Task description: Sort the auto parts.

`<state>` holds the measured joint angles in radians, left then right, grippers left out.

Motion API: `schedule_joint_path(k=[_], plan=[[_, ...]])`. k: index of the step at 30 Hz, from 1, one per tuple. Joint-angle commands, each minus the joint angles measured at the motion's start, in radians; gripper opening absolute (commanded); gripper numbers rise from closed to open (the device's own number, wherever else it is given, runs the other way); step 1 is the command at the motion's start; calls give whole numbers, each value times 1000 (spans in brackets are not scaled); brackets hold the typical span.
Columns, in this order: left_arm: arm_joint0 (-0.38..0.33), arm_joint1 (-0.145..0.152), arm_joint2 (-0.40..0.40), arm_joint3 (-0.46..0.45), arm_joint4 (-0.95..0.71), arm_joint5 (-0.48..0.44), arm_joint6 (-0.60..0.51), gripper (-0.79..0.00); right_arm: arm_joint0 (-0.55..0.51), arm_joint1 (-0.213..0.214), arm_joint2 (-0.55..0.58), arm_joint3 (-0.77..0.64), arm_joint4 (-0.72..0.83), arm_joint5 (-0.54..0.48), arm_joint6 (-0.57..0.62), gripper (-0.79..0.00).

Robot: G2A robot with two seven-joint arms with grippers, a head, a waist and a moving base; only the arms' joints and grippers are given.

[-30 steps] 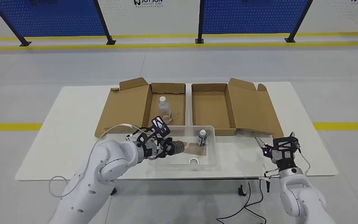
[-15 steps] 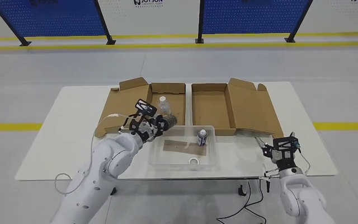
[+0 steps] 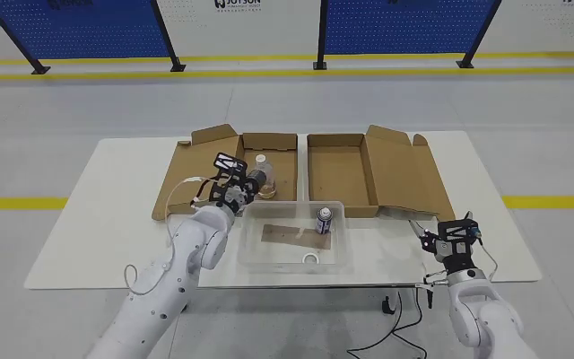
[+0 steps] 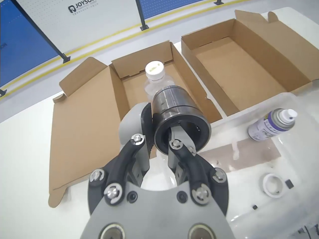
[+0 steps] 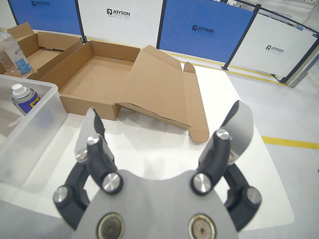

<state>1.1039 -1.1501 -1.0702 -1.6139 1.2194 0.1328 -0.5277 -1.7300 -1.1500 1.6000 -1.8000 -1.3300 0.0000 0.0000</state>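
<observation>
Left jaws closed, bearing (image 4: 174, 108) wall between — pinched

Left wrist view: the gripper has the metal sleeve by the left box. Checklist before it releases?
1. Grip: left gripper clamps the wall of the dark metal cylindrical sleeve, one finger in the bore, one outside: ok.
2. Position: the top view puts the sleeve over the near end of the left brown cardboard box: ok.
3. Clearance to the clear plastic bottle with white cap, upright in that box right beside the sleeve: cannot tell.
4. Height above the box floor: cannot tell.
5. Other arm: right gripper open over the table, well apart from that box: ok.
</observation>
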Motion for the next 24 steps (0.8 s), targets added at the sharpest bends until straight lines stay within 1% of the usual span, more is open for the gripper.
schedule_joint_path(k=[1, 8, 16, 24], plan=[[-10, -3, -1, 22, 8, 14, -1, -785, 0, 0, 0, 0, 0, 0, 0, 0], [-44, -16, -8, 103, 24, 63, -5, -785, 0, 0, 0, 0, 0, 0, 0, 0], [-85, -31, 3, 198, 48, 68, -8, -785, 0, 0, 0, 0, 0, 0, 0, 0], [-137, -55, 46, 287, 69, 65, -10, -785, 0, 0, 0, 0, 0, 0, 0, 0]])
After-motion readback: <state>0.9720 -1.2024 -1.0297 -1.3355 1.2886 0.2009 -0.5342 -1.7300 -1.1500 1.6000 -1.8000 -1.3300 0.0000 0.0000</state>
